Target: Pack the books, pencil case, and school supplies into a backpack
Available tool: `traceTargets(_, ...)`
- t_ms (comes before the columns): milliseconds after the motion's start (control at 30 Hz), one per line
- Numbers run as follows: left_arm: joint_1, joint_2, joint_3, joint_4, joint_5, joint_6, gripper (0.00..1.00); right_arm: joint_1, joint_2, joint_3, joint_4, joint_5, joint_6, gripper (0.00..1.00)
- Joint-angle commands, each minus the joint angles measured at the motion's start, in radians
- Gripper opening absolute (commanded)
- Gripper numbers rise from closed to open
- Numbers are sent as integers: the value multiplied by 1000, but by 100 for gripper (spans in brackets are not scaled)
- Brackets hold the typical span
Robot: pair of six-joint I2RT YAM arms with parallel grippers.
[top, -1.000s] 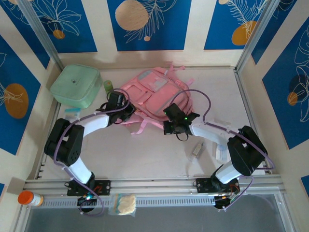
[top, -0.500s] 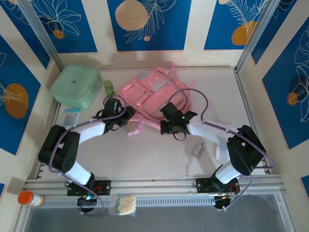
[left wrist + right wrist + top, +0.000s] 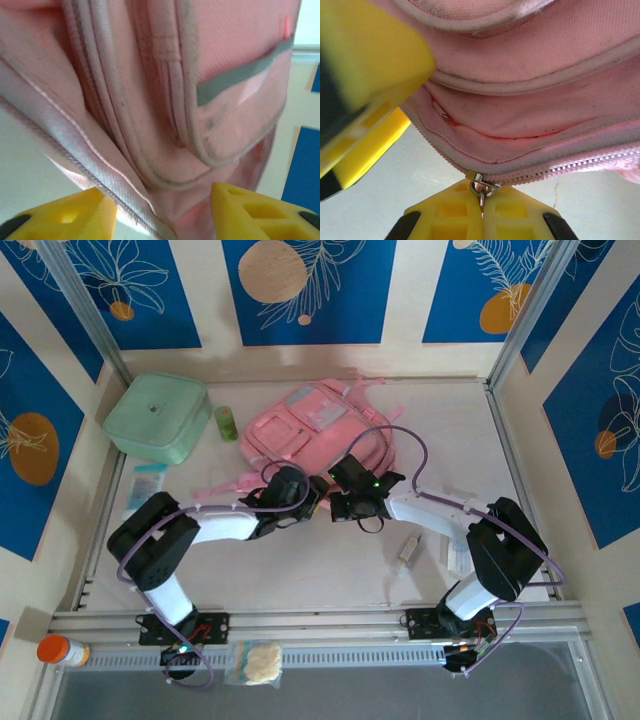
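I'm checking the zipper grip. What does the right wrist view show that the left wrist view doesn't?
Right wrist: the right pincer shut on the metal zipper pull, at the end of the zipper. Left wrist: the left pincer open astride a piped edge, and a grey-trimmed pocket. Both: the pink backpack, close up.

The backpack (image 3: 530, 90) is matt cloth; its zipper pull (image 3: 480, 186) looks metal.

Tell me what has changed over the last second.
The left gripper swung right along the near edge of the pink backpack and now sits open beside the right gripper. The backpack's loose straps shifted a little. The right gripper barely moved; it is shut on the zipper pull. The mint-green box, green bottle and clear-grey piece stayed put.
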Motion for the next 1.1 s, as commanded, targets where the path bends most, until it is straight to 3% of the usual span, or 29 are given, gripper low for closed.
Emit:
traceTargets(0, -15, 40, 46, -15, -102, -48, 40, 10, -2, 3, 17, -14, 8, 0)
traceTargets(67, -14, 60, 54, -8, -117, -42, 31, 11, 3, 12, 3, -3, 4, 0)
traceTargets(200, -9, 53, 33, -13, -137, -20, 0, 10, 2, 30, -66, 61, 12, 0)
traceTargets(400, 35, -86, -30, -161, -155, 120, 0, -18, -58, -6, -209, 167, 56, 0)
traceTargets(667, 225, -299, -106, -362, -13, 375, 0, -119, -126, -50, -266, 180, 4, 0)
traceTargets(833, 394, -302, -67, -367, 173, 509, 0, -30, -79, -15, -198, 61, -13, 0)
traceTargets(967, 469, -237, 52, -483, 231, 639, 0, 35, -23, 25, -189, 46, 10, 0)
traceTargets(1067, 488, -172, 111, -473, 271, 685, 0, 90, -2, 32, -73, -64, 26, 0)
